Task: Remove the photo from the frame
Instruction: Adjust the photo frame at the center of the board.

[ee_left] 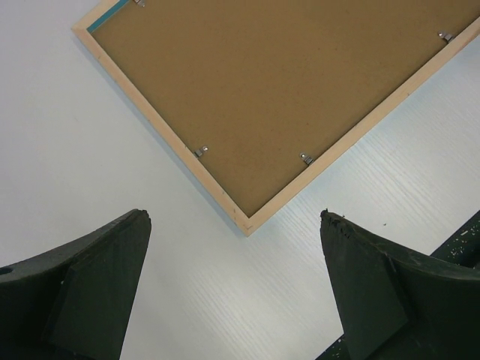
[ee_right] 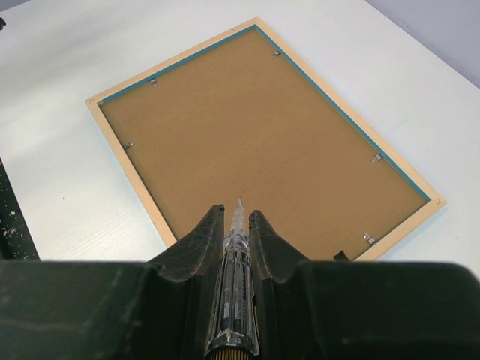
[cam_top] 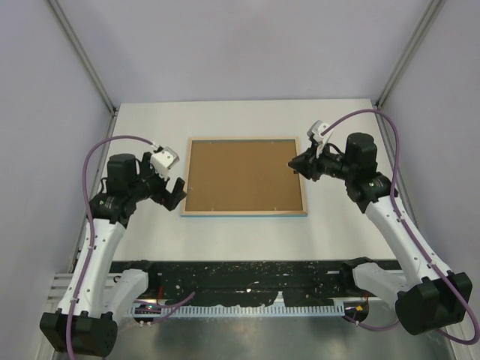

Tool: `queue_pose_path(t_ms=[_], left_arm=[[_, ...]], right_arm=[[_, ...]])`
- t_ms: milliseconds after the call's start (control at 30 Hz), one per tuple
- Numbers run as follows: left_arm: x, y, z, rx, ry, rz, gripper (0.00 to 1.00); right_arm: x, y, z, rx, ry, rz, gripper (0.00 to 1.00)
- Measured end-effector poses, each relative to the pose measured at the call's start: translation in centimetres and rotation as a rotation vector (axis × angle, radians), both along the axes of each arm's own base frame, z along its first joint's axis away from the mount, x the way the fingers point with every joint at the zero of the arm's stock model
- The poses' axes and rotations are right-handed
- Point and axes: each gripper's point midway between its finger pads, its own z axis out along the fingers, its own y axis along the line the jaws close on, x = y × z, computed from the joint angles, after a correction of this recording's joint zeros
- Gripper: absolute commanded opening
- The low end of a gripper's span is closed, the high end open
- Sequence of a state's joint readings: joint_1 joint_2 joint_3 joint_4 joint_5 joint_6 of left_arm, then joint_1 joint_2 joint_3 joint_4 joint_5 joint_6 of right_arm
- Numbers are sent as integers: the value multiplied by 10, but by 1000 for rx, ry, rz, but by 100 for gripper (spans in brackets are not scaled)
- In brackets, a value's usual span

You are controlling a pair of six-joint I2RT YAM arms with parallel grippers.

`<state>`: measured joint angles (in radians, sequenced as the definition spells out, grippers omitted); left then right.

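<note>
The frame (cam_top: 244, 214) lies face down mid-table, its light wood back up and a thin blue lip inside the rim. A plain brown backing board (cam_top: 244, 176) fills it, held by small metal clips (ee_right: 376, 158). The photo is hidden under the board. My right gripper (cam_top: 296, 163) hovers at the frame's right edge, shut on a clear-handled screwdriver (ee_right: 236, 277) whose tip points over the board (ee_right: 255, 127). My left gripper (cam_top: 178, 193) stands open and empty just off the frame's near left corner (ee_left: 247, 225), above bare table.
A black speckled strip (cam_top: 247, 277) runs along the table's near edge between the arm bases. Grey walls and metal posts (cam_top: 82, 60) close in the left, right and back. White tabletop (cam_top: 150, 225) surrounds the frame.
</note>
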<state>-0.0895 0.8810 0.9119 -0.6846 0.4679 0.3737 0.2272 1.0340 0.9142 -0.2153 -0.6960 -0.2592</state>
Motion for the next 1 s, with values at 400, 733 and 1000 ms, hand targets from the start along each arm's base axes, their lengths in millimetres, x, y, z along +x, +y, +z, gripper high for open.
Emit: queue_pose_path(t_ms=[400, 733, 1000], left_arm=[[8, -3, -1, -37, 8, 22, 100], [46, 16, -30, 1, 162, 218, 100], [102, 20, -50, 41, 229, 373, 100]], right_arm=[[9, -7, -3, 5, -8, -52, 8], [26, -15, -12, -13, -12, -127, 8], [40, -21, -28, -41, 17, -178, 8]])
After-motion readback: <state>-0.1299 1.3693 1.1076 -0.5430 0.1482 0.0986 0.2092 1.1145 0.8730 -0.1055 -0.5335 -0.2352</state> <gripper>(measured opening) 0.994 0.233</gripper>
